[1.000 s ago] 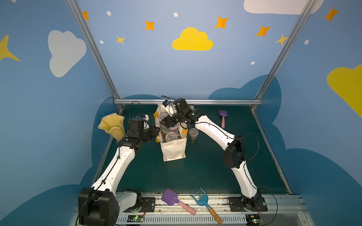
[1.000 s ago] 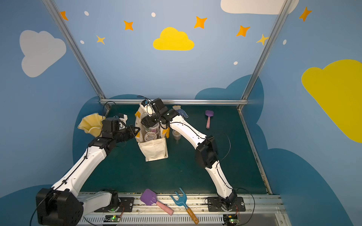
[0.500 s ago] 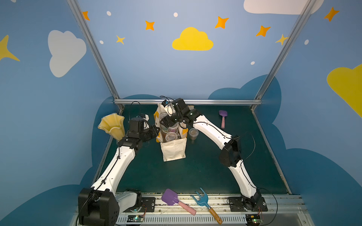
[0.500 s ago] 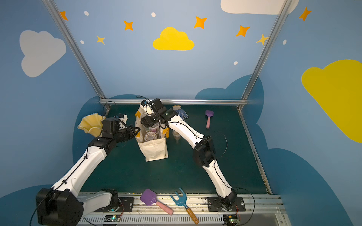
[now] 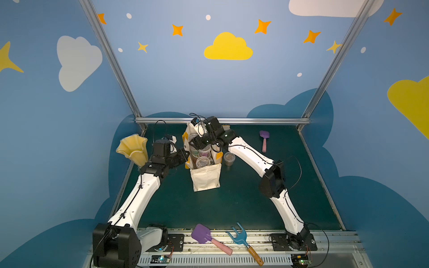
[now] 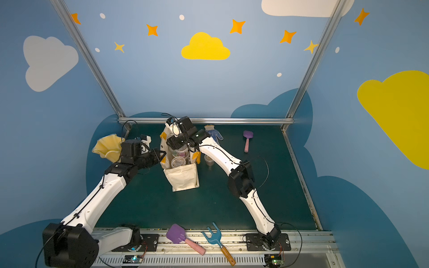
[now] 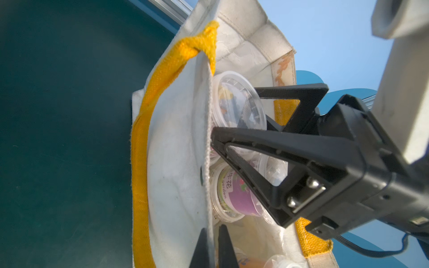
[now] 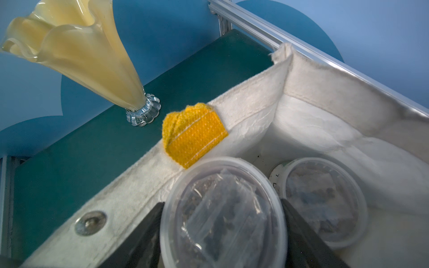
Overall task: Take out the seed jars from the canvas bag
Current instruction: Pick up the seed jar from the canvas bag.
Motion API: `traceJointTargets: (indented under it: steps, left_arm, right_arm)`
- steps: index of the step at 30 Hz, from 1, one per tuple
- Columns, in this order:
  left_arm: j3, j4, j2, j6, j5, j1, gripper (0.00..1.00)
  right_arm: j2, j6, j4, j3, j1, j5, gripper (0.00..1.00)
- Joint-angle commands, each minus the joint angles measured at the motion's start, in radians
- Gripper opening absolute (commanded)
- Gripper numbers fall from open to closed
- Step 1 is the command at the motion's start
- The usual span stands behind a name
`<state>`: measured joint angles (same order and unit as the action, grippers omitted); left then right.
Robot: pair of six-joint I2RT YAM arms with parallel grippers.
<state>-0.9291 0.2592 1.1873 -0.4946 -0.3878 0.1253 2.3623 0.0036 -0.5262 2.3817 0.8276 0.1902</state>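
Seed jars [image 5: 202,161]: where do they sit? asks the desk.

Operator: Most sit inside the canvas bag [image 5: 205,178], stacked up to its open mouth. I see the bag upright near the rear edge of the worktop [image 5: 243,204], a little left of the middle. One loose jar [image 5: 229,158] stands on the worktop just beside the bag's right wall.

Desk: State of the jaws?

Operator:
1. Left gripper [image 7: 212,241]: jaws together, pinching the rim of the bag's left wall. The cloth runs between the two fingers.
2. Right gripper [image 8: 221,205]: at the bag's mouth, jaws apart, with one finger on each side of a clear-lidded dark-seed jar [image 8: 222,232]. In the right wrist view both fingers lie at the lid's rim. I cannot tell whether they press on it.

That jar lies just inside the left wall, near an orange tab [image 8: 195,134] and a metal snap [image 8: 90,222]. A second jar [image 8: 325,199] sits just beside it.

Desk: Anything else on the worktop?

Operator: A yellow vase [image 5: 133,148] stands at the left edge, toward the rear corner. A purple scoop [image 5: 264,139] lies toward the right rear. A glove [image 6: 213,134] lies at the rear edge, behind the right arm. A purple shovel [image 5: 204,234] and a blue rake [image 5: 241,239] lie along the front edge.
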Motion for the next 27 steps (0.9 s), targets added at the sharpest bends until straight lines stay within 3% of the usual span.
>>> traceJointTargets:
  steps: [1, 27]
  left_arm:
    - [0.014, 0.005, -0.025, 0.001, -0.029, 0.005, 0.05]
    - [0.016, 0.006, -0.027, -0.002, -0.023, 0.005, 0.05]
  right_arm:
    - [0.0, 0.013, 0.028, -0.019, -0.007, 0.021, 0.64]
    - [-0.258, 0.111, 0.253, -0.241, -0.068, 0.112, 0.64]
